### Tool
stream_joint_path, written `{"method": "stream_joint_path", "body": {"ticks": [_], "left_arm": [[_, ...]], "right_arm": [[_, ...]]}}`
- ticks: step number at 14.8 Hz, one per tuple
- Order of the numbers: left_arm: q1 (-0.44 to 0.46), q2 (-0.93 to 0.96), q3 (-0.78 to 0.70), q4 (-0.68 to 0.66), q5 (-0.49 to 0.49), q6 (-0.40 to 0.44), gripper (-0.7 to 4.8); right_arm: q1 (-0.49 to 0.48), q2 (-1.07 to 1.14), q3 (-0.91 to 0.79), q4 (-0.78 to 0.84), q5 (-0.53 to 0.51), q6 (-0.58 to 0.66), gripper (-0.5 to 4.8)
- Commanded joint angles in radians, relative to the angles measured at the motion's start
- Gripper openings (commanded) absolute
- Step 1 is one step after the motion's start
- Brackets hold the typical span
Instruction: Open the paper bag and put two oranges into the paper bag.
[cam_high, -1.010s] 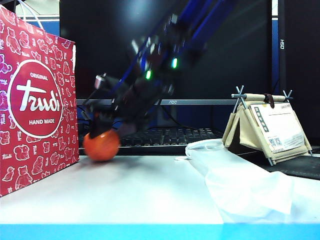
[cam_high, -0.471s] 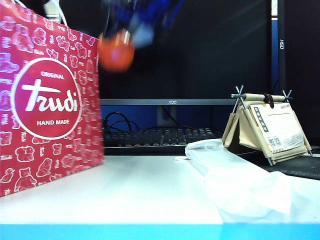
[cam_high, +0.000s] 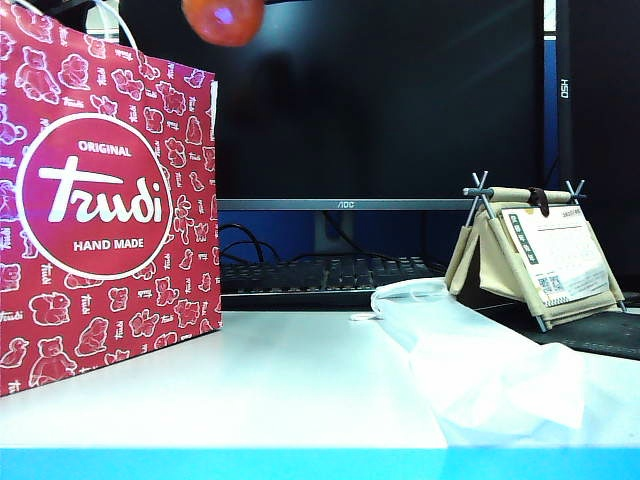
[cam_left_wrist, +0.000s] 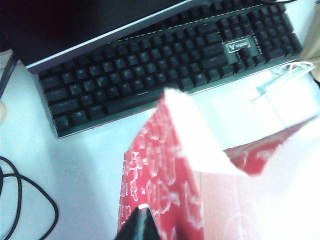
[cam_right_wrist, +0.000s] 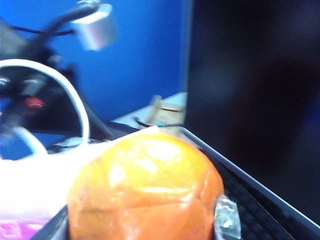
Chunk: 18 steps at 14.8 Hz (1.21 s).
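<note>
Since a second ago you have lifted the orange (cam_high: 223, 17) off the counter (cam_high: 300, 380) to the top edge of the frame, above the paper bag (cam_high: 100, 200), which has slid rightward. Your right gripper (cam_right_wrist: 142, 220) clasps that orange between part-spread jaws. Your left gripper (cam_left_wrist: 142, 222), fully closed, pinches the bag's rim at lower left. Centre the fruit over the mouth before releasing, and keep the rim pulled wide.

right hand (cam_right_wrist: 142, 227) clamped on orange (cam_right_wrist: 145, 192), raised high near the bag's top. left hand (cam_left_wrist: 142, 225) closed, only a dark fingertip showing against the bag (cam_left_wrist: 165, 185).
</note>
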Motion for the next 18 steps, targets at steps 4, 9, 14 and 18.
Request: {"method": "stream_joint_path", "body": {"ticks": [4,9,14,18], "left_arm": [[-0.001,-0.004,0.005,-0.032,0.119,-0.004,-0.05],[-0.014,-0.005,0.005,-0.084,0.159,-0.004,-0.05],[-0.013,-0.004,0.005,-0.067,0.16,-0.003,-0.05],[-0.013,-0.005,0.005,-0.028,0.15,-0.008,-0.05]], "right_arm": [[0.009,0.023,0.007,0.134,-0.064,0.083,-0.05],[0.013,0.117,0.007,0.19,-0.124,0.166,-0.05],[0.014,0.133,0.02,0.177,-0.222,0.241,-0.05],[0.015,0.133,0.02,0.096,-0.254,0.244,-0.05]]}}
